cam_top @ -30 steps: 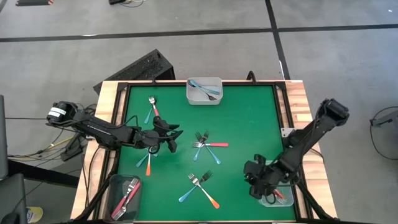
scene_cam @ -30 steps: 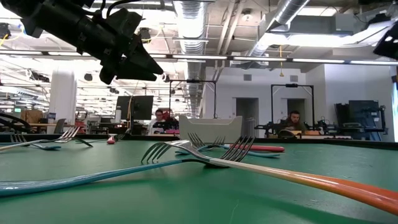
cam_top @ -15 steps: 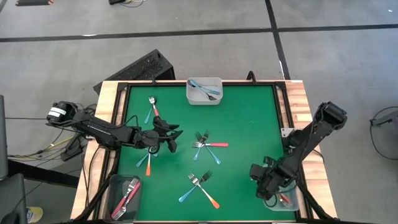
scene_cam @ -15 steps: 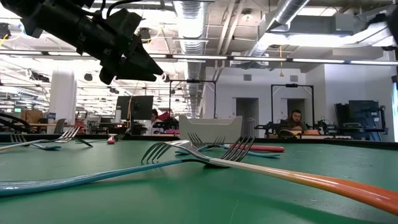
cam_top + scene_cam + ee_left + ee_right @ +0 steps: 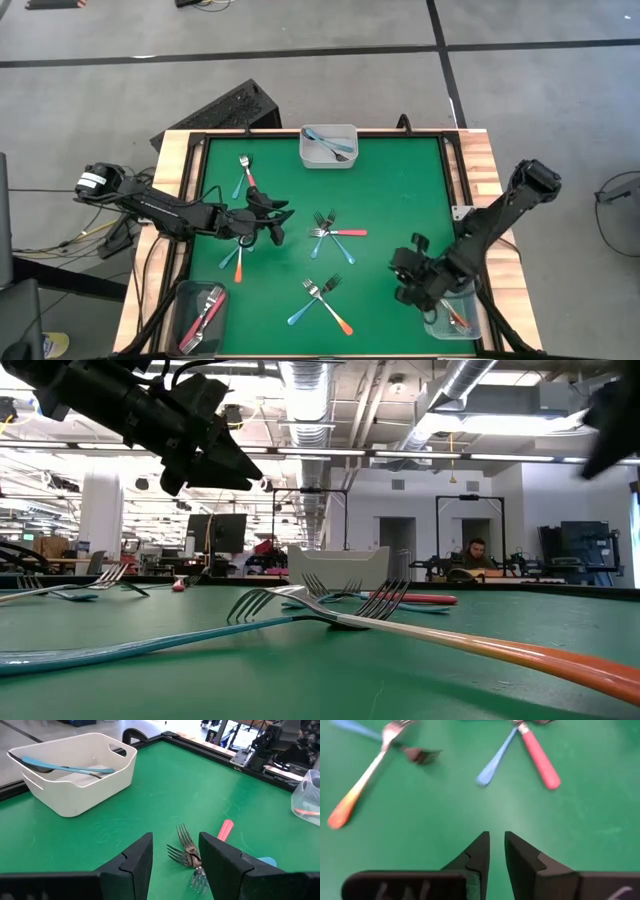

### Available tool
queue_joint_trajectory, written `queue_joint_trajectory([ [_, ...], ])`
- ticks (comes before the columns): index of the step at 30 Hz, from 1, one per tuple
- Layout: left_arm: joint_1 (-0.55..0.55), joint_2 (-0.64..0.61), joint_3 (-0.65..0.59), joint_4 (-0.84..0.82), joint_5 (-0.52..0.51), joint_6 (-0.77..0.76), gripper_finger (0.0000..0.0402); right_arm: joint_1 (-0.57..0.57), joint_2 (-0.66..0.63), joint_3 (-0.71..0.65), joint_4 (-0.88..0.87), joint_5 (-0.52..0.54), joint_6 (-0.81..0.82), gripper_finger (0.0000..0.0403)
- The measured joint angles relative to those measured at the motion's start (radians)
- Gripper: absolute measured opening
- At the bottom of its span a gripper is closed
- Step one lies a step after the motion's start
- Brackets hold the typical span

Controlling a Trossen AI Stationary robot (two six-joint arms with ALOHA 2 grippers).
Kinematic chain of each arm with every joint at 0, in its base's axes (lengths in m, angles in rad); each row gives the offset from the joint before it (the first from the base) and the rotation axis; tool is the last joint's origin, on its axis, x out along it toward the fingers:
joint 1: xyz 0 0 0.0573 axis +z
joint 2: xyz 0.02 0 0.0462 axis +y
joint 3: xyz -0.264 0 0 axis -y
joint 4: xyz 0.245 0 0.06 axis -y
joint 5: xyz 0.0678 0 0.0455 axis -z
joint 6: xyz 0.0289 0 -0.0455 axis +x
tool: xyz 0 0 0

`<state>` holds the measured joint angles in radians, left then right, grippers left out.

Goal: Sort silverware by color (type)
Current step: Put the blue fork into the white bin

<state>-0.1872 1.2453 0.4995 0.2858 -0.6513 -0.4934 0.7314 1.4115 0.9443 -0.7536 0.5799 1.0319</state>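
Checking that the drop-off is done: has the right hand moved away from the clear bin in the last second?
Yes. In the high view the right hand has swung off the clear bin at the table's near right corner, toward the crossed forks on the green mat.

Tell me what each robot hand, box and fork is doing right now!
left gripper: open, empty, hovering.
right gripper: almost shut, empty.
white bin: holds light blue forks.
left clear container: holds forks, one a pink-red fork.
right clear container: holds an orange fork.
loose forks: lying in crossed groups, not sorted yet.
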Motion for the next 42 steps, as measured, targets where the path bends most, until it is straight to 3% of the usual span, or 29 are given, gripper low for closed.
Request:
queue_joint_trajectory([
  [6, -0.018, 0.000, 0.000, 0.000, 0.013, 0.022, 0.0146, -0.176, 0.018, 0.000, 0.119, -0.021, -0.228, 0.0105],
  [15, -0.071, -0.009, 0.000, -0.006, 0.019, 0.161, 0.0146, -0.471, 0.017, -0.001, 0.311, -0.238, -0.609, 0.0139],
  [28, -0.143, -0.009, 0.000, -0.122, 0.012, 0.089, 0.0146, -0.672, 0.198, -0.002, 0.539, -0.277, -0.585, 0.0144],
  [31, -0.132, -0.009, 0.000, -0.119, 0.019, 0.089, 0.0146, -0.709, 0.260, 0.000, 0.613, -0.353, -0.585, 0.0145],
  [36, -0.126, -0.009, 0.000, -0.122, 0.045, 0.089, 0.0146, -0.700, 0.346, -0.001, 0.694, -0.510, -0.585, 0.0145],
  [42, -0.124, -0.008, 0.001, -0.137, 0.037, 0.088, 0.0146, -0.628, 0.408, 0.007, 0.731, -0.497, -0.566, 0.0137],
])
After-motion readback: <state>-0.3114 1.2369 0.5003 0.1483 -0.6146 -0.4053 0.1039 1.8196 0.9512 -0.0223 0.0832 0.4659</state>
